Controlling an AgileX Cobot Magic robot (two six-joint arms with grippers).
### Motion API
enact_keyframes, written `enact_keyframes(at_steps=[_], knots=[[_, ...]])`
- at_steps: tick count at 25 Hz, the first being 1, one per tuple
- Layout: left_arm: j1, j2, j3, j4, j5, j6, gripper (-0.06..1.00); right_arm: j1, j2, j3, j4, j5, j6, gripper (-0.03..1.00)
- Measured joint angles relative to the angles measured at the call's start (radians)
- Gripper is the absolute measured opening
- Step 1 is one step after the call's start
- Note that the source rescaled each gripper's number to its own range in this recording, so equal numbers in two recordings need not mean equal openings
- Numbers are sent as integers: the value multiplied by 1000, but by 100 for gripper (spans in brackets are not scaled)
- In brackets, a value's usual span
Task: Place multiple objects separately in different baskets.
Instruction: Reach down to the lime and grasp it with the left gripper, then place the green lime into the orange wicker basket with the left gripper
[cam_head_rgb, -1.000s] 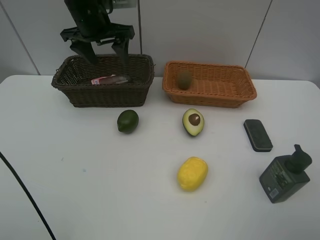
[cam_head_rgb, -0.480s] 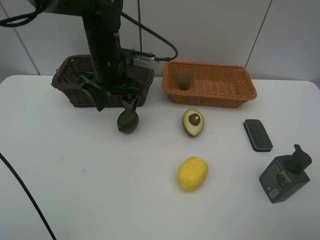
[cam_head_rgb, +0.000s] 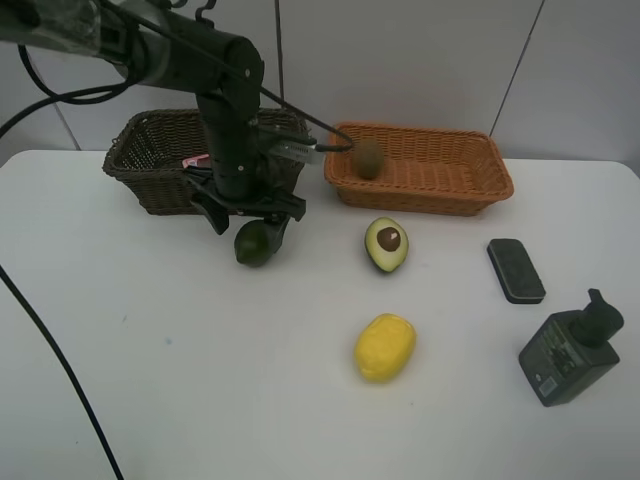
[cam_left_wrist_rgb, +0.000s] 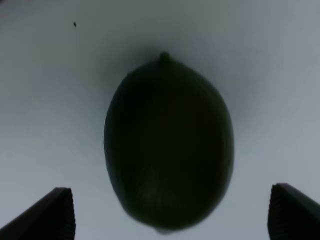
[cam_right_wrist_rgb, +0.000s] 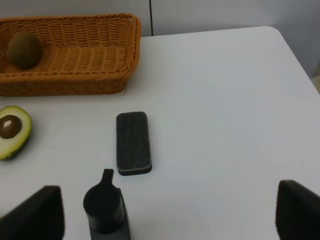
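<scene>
Over the green fruit: left gripper points down, jaws spread wide, one finger on either side of the fruit. The wrist view shows a gap between each fingertip and the skin, so nothing is pinched. The fruit lies on the white table directly under this gripper. The dark basket stands just behind the gripper and its arm. Something pink shows inside, too hidden to identify. To the gripper's right: avocado half, near, cut face up, pit showing. Behind that is the tan basket, with the kiwi in the end nearer the gripper. The lemon is well apart from the gripper, to its right and towards the table's front. Right gripper: seen only in its own wrist view, jaws spread wide, empty, above the table. The pump bottle stands upright below it. The case lies flat just beyond the bottle, apart from it. The tan basket is farther out.
</scene>
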Motion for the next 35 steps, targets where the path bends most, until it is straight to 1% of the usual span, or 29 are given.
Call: enact_keyframes(at_steps=[3, 8, 9, 10, 11, 12, 13, 18, 21, 24, 26, 28, 30, 32, 35], knots=[[0, 35, 2, -1, -46, -17, 100, 0, 0, 0, 0, 0, 0, 100], [0, 67, 2, 0, -72, -46, 100, 0, 0, 0, 0, 0, 0, 100], [0, 66, 2, 4, -78, -57, 98, 0, 0, 0, 0, 0, 0, 100], [0, 66, 2, 7, -82, -69, 93, 0, 0, 0, 0, 0, 0, 100], [0, 66, 2, 11, -84, -76, 81, 0, 0, 0, 0, 0, 0, 100], [0, 66, 2, 13, -85, -79, 65, 0, 0, 0, 0, 0, 0, 100], [0, 66, 2, 15, -85, -80, 54, 0, 0, 0, 0, 0, 0, 100], [0, 66, 2, 14, -45, -80, 55, 0, 0, 0, 0, 0, 0, 100], [0, 44, -15, -10, 25, -70, 55, 0, 0, 0, 0, 0, 0, 100], [0, 4, -115, -86, 89, -17, 55, 0, 0, 0, 0, 0, 0, 100], [0, -11, -204, -181, 94, 38, 55, 0, 0, 0, 0, 0, 0, 100], [-1, -14, -284, -281, 55, 116, 55, 0, 0, 0, 0, 0, 0, 100], [-10, -14, -342, -356, -31, 180, 55, 0, 0, 0, 0, 0, 0, 100], [-23, -16, -369, -387, -149, 215, 55, 0, 0, 0, 0, 0, 0, 100], [-43, 3, -381, -403, -361, 224, 55, 0, 0, 0, 0, 0, 0, 100]])
